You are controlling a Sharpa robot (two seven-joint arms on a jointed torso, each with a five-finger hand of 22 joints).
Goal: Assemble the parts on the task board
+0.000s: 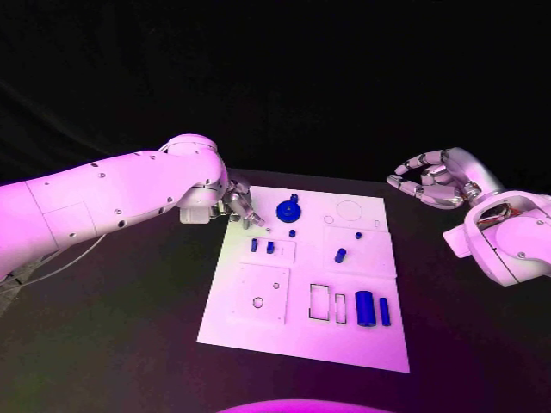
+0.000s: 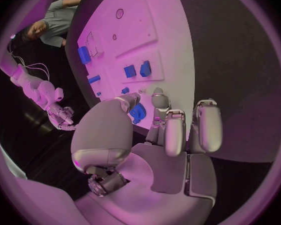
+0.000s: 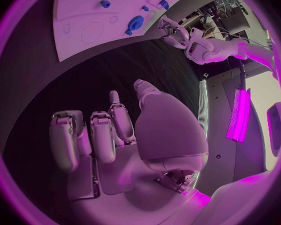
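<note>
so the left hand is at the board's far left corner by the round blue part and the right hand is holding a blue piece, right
Not quite. The right hand holds nothing; the right wrist view shows its fingers empty, off the task board. The left hand is at the far left corner beside the round blue part.

White task board [image 1: 303,331] lay flat mid-table. Round blue part [image 1: 289,207] sat near far left corner. Small blue pegs [image 1: 262,246] stood mid-left, one [image 1: 340,255] centre. Two blue cylinders [image 1: 373,309] lay side by side near right edge.
</note>
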